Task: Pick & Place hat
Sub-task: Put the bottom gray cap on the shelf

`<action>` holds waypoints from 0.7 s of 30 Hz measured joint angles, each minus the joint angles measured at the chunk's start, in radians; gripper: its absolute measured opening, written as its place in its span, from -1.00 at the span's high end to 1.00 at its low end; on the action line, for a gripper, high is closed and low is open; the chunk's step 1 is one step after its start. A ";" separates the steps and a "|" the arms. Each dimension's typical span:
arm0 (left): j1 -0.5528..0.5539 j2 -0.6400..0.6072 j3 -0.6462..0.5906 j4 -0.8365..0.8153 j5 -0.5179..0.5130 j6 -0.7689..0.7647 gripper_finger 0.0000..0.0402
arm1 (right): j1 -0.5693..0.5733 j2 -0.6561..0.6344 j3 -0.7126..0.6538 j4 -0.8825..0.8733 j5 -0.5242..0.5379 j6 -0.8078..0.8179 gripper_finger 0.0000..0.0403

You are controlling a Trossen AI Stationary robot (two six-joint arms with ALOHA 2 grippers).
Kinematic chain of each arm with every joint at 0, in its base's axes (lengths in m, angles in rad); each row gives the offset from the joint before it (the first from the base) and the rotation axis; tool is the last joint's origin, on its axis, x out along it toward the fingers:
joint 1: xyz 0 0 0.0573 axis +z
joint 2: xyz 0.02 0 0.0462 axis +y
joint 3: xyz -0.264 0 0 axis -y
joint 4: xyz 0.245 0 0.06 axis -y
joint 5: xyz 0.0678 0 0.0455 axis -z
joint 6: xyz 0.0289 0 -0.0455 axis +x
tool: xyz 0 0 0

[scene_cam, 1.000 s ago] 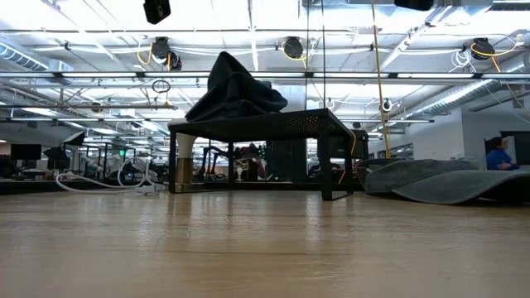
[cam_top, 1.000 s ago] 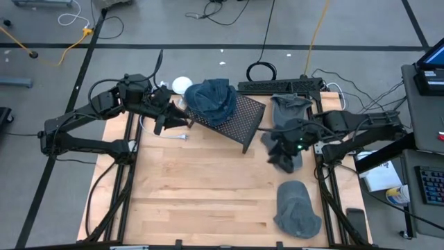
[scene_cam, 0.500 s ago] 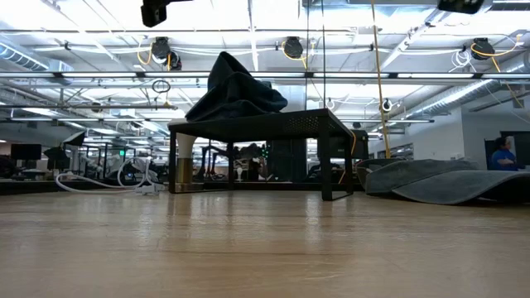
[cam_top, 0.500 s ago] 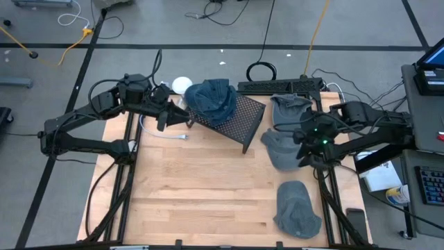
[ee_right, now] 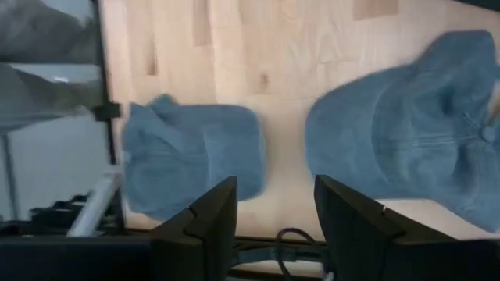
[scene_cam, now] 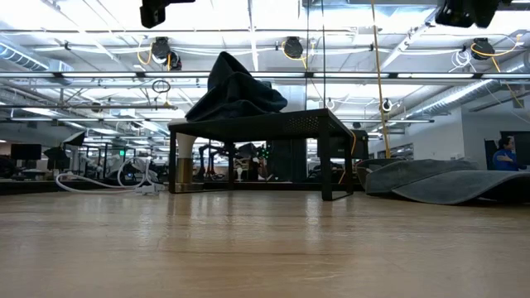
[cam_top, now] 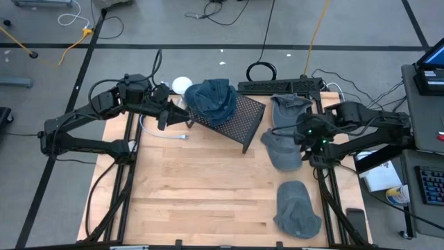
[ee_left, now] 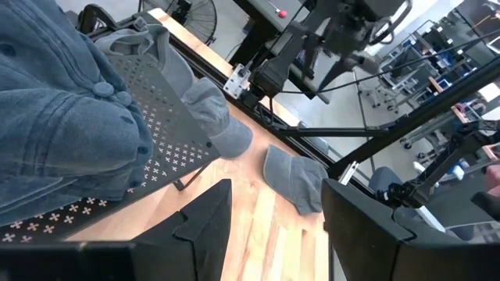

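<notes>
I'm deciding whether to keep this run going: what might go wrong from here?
The right pincer hangs open and empty over two grey hats lying close together; a descent may snag both. The denim hat sits heaped near the perforated stand's edge beside the left pincer; a bump may tip it off.

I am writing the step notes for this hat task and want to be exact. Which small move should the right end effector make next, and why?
Probably a descent onto the middle grey hat. The right end effector hovers open above the table, beside that hat and holding nothing. One hat already lies on the black rack, and the left end effector waits open beside it.
</notes>
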 joint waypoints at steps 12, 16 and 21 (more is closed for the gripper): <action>0.000 0.000 0.000 0.000 0.000 0.007 -0.01 | 0.000 0.003 -0.324 0.153 -0.053 -0.027 0.17; 0.000 0.000 0.000 0.000 0.000 0.008 -0.01 | 0.000 0.003 -0.437 0.264 -0.123 -0.023 0.17; 0.000 0.000 0.000 0.000 0.000 0.008 -0.01 | 0.000 0.003 -0.556 0.397 -0.197 0.023 0.17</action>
